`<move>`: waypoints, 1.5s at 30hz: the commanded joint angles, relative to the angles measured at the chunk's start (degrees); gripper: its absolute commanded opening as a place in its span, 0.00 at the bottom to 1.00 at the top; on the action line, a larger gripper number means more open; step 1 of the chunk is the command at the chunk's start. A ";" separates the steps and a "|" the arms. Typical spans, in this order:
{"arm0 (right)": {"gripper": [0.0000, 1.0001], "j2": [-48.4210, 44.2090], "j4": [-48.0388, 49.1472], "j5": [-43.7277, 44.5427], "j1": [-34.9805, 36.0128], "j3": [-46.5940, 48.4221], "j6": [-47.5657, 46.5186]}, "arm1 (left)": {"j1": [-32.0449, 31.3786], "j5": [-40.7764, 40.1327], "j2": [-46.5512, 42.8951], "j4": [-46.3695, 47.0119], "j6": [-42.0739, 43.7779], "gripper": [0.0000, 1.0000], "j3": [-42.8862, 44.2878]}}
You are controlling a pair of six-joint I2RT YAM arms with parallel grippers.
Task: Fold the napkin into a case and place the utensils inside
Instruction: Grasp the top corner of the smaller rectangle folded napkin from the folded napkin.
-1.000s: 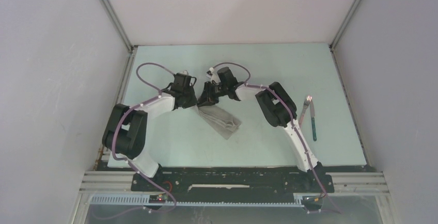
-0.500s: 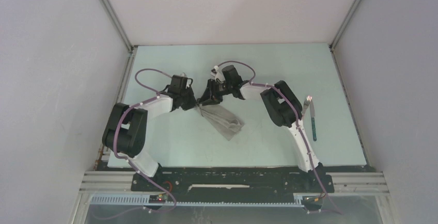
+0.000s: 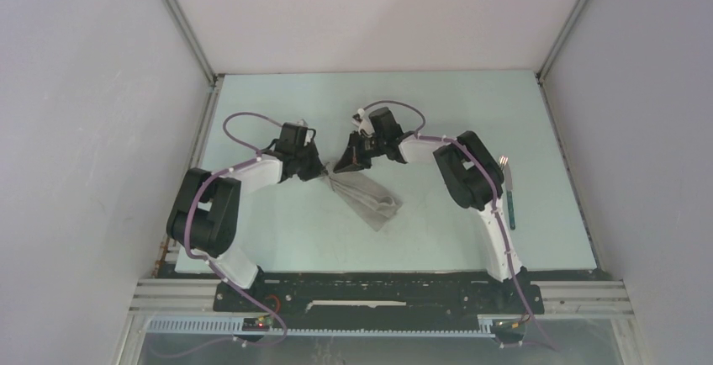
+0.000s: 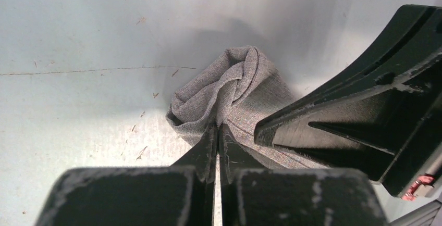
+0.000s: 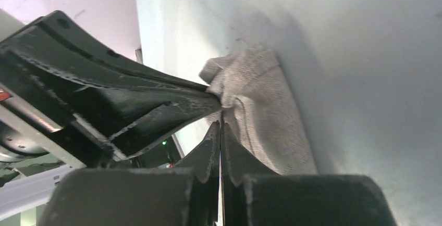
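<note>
Pale mint counter (image 3: 277,239) fills a white-walled booth, with both arm bases along the bottom of the overhead frame. The napkin (image 3: 372,201) lies just left of centre as a rumpled grey strip running down-right, not yet a tidy case. At its upper-left end the left fingers (image 4: 208,145) are clenched on a puckered bunch of cloth. The right fingers (image 5: 212,142) are clenched too, tips against that same end just beside the left ones. Whether any cloth is caught between them I cannot tell. The utensils (image 3: 509,201) lie at the right of the frame, well apart from the napkin. A teal handle and fork tines show, and the rest is hidden behind the right arm (image 3: 471,184).

My judgement of the risk: with both sets of tips crowded on one bunched corner, a pull could drag the whole strip and undo its folds, or the two could knock together. The right arm's elbow sits just beside the utensils and could nudge them when it swings.
</note>
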 commanded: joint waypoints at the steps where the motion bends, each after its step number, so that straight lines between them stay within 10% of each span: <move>1: 0.00 -1.66 -1.53 2.37 0.27 -0.46 -2.49 | -0.84 1.26 -2.37 -0.01 0.05 0.00 -0.05; 15: 0.00 9.67 1.21 0.19 5.07 10.24 1.77 | -2.90 3.74 -3.35 0.03 -0.13 0.00 0.99; 45: 0.15 -9.58 -5.18 -1.67 -1.39 -3.49 -4.63 | -3.58 1.22 -1.17 -0.59 -0.65 0.01 1.62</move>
